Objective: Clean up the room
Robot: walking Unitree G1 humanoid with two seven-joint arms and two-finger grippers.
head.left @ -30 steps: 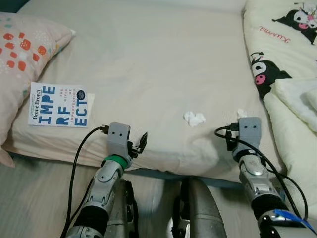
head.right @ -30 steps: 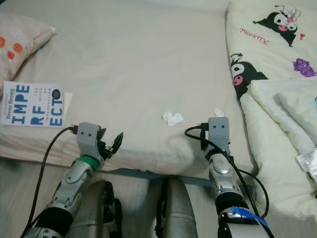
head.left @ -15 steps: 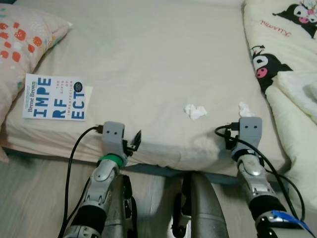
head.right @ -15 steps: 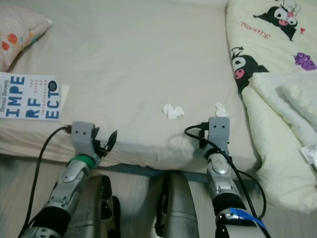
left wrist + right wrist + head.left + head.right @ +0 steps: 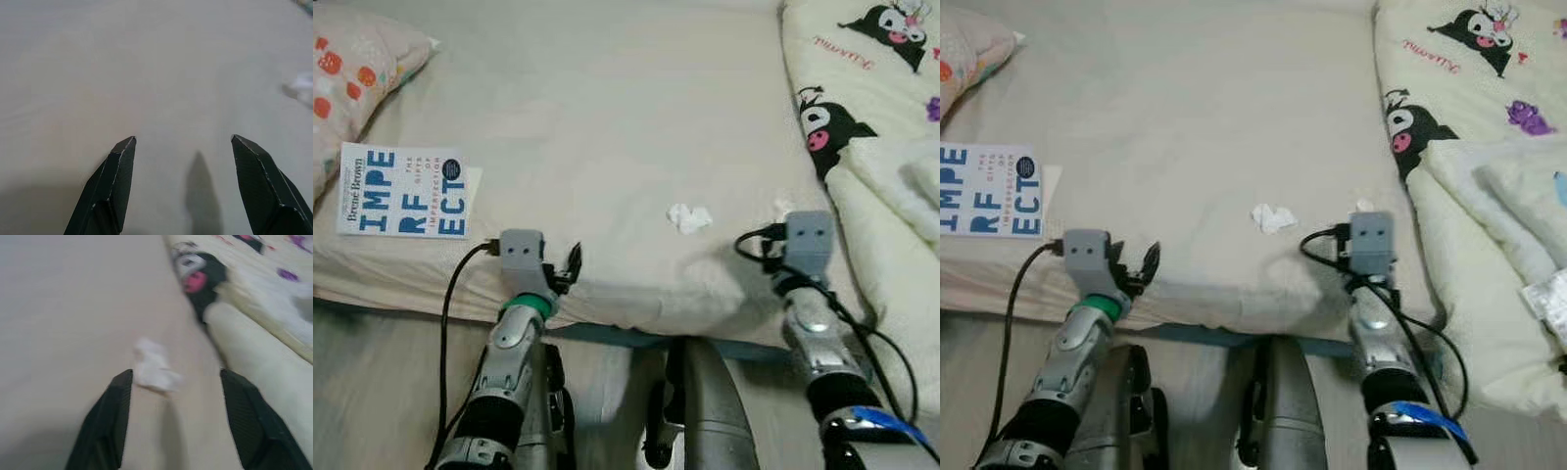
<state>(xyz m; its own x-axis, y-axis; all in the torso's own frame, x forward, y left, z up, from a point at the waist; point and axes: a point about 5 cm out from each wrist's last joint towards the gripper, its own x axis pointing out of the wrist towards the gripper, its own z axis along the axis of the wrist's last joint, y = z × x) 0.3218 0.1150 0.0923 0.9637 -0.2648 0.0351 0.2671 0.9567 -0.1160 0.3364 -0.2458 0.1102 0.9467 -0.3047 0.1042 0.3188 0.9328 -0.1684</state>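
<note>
Both silver arms reach forward, side by side and well apart. The left gripper (image 5: pixel 182 147) has its two black fingers spread wide apart. The right gripper (image 5: pixel 173 382) likewise holds its fingers parted, with nothing gripped between them.

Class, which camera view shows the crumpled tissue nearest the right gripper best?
The right wrist view: the tissue lies close ahead of the open right gripper, though blurred. In both eye views it is a small white scrap mostly hidden behind the wrist camera. The left wrist view shows a white blur at its edge, too unclear to identify.
</note>
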